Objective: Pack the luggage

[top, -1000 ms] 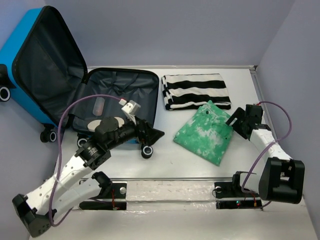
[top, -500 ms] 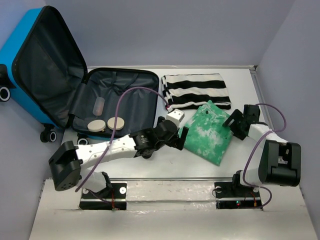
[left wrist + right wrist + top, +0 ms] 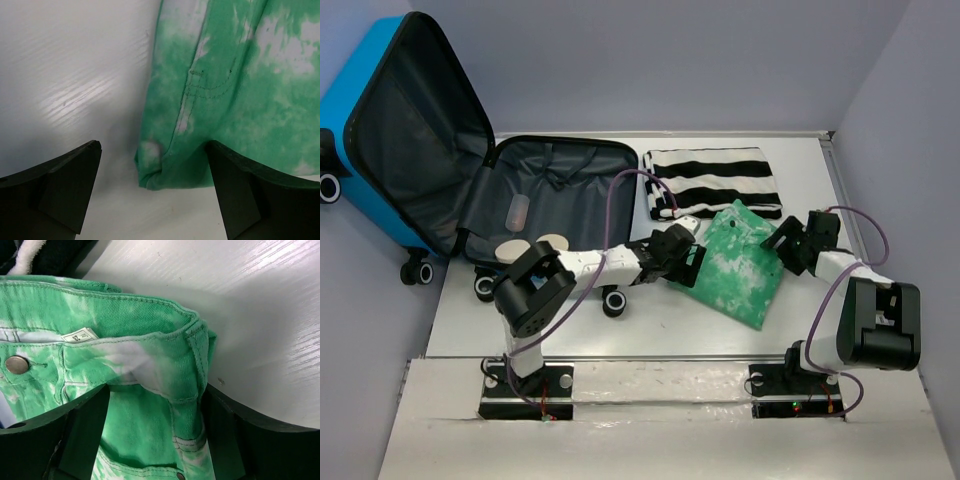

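Note:
The luggage [image 3: 360,90] lies open at the left, its blue lid leaning back and its black-lined half flat on the table. To its right lies a folded green tie-dye garment [image 3: 735,265]. My left gripper [image 3: 692,264] is at the garment's left corner, open. In the left wrist view that green corner [image 3: 175,170] sits on the table between the spread fingers [image 3: 65,185] of my left gripper [image 3: 152,147]. My right gripper [image 3: 782,243] is at the garment's right edge. Seen from the right wrist, it [image 3: 156,390] stands open around the waistband [image 3: 190,365], with fabric filling the gap.
A folded black-and-white striped garment [image 3: 712,182] lies behind the green one. Two beige discs [image 3: 510,250] and a translucent tube [image 3: 519,210] rest in the luggage's lined half. My left arm stretches across the luggage's front edge, near a wheel [image 3: 612,302]. Walls close in at back and right.
My left arm has come down to the green garment's left corner. The right gripper has edged left onto the garment's right edge.

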You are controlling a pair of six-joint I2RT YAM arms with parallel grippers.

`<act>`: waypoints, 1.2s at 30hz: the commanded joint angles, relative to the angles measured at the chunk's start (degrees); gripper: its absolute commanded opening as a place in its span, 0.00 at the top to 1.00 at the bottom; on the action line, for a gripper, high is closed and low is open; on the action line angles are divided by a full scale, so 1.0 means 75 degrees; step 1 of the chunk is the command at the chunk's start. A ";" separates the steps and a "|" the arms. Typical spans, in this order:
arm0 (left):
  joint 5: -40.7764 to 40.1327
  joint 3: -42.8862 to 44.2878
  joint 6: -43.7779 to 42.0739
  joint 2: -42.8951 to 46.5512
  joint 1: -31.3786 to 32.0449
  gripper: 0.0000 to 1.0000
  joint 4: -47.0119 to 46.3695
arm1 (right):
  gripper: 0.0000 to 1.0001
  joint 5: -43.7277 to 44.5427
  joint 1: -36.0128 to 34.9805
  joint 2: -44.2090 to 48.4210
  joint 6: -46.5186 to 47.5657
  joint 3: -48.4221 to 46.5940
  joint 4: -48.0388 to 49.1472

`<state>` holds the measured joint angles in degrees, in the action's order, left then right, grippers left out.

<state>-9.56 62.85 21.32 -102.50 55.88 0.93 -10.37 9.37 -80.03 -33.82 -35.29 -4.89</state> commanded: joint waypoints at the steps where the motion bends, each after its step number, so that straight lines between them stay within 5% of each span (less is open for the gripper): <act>1: 0.0794 0.0537 -0.0030 -0.0406 -0.0173 0.01 -0.0487 | 0.22 -0.0223 0.0029 0.0123 0.0068 0.0287 0.0206; 15: 0.1954 0.0246 0.0263 -0.1228 -0.0302 0.11 -0.1248 | 0.59 -0.0621 0.0029 -0.0029 -0.0388 0.0732 0.1084; 20: 0.2071 0.0000 0.0275 -0.1217 -0.0313 0.30 -0.1436 | 0.79 -0.0795 0.0029 0.0544 -0.0669 0.0990 0.1482; 24: 0.2224 -0.0095 0.0216 -0.1181 -0.0314 0.51 -0.1507 | 0.85 -0.1078 0.0029 0.0826 -0.0787 0.0990 0.1495; 25: 0.2236 -0.0130 0.0239 -0.1158 -0.0314 0.67 -0.1541 | 0.86 -0.1078 0.0029 0.0908 -0.0775 0.1002 0.1495; 28: 0.2224 -0.0375 0.0321 -0.0959 -0.0314 0.93 -0.1787 | 0.91 -0.1067 0.0029 0.1317 -0.0729 0.1107 0.1507; 36: 0.2317 -0.0599 0.0392 0.0268 -0.0290 0.94 -0.1882 | 0.93 -0.1453 0.0029 0.2664 -0.0577 0.1178 0.1110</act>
<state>6.28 59.70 23.94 -107.37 53.10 -14.85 -17.12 9.76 -65.78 -38.61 -25.58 3.42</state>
